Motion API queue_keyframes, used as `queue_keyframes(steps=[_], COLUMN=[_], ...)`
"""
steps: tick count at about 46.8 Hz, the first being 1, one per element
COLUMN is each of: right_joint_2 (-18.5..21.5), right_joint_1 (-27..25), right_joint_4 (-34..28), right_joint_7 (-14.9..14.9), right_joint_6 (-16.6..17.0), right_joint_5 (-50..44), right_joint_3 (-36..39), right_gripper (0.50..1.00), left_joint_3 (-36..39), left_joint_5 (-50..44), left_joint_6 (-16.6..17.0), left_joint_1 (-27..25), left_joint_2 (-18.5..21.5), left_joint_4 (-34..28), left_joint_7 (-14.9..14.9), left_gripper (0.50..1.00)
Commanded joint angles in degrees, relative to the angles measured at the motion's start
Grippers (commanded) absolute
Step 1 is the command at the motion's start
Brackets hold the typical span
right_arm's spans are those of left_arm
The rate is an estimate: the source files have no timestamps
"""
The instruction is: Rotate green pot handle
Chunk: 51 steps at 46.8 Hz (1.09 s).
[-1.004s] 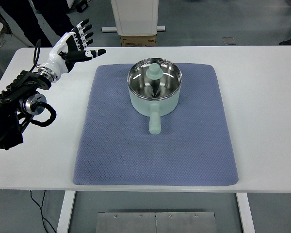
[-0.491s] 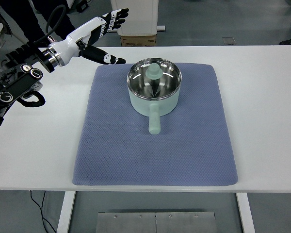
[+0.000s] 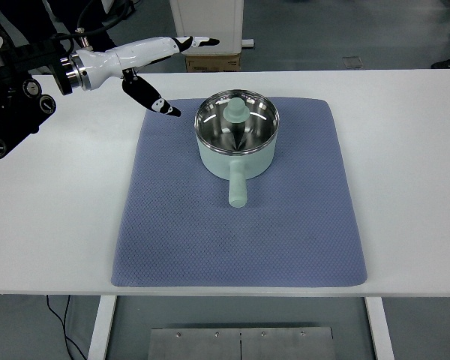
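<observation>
A pale green pot (image 3: 236, 154) stands on the far middle of a blue-grey mat (image 3: 240, 225). Its shiny steel inside holds the lid right side up, green knob (image 3: 235, 112) up. The pot's short green handle (image 3: 238, 187) points straight toward the table's near edge. My left hand (image 3: 169, 71) hovers above the table's far left, left of the pot and apart from it. Its fingers (image 3: 195, 42) stretch out flat toward the right, the thumb (image 3: 154, 101) hangs down, and it holds nothing. The right arm does not show.
The white table (image 3: 412, 165) lies bare around the mat. Beyond its far edge stand a white pedestal (image 3: 208, 26) and a cardboard box (image 3: 214, 61). A person's dark legs (image 3: 60, 19) show at the top left.
My left arm has lifted and swung rightward from the table's left edge toward the pot, its hand turning flat. The pot has not turned.
</observation>
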Motion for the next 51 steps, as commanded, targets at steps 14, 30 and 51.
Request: queue_keyframes(steps=[14,30,51], right_joint_2=[0.0,0.0,0.0], right_joint_1=[-0.01,-0.01,-0.01], right_joint_4=[0.0,0.0,0.0], right_joint_7=[0.0,0.0,0.0], right_joint_6=[0.01,0.01,0.01], right_joint_5=[0.0,0.0,0.0], right_joint_3=[0.0,0.0,0.0], right_gripper=[1.0,1.0,1.0], left_joint_3=[2.54,7.71,16.51], left_joint_5=[-1.33,-0.36,7.81], left_joint_6=[-0.44,-0.8,-3.25], left_joint_1=[-4.22,-6.77,-12.48], left_joint_2=[1.44,2.76,1.27], left_joint_4=[-2.71,-14.83,-21.61], left_joint_7=[0.02,0.02,0.02], left_gripper=[1.0,1.0,1.0])
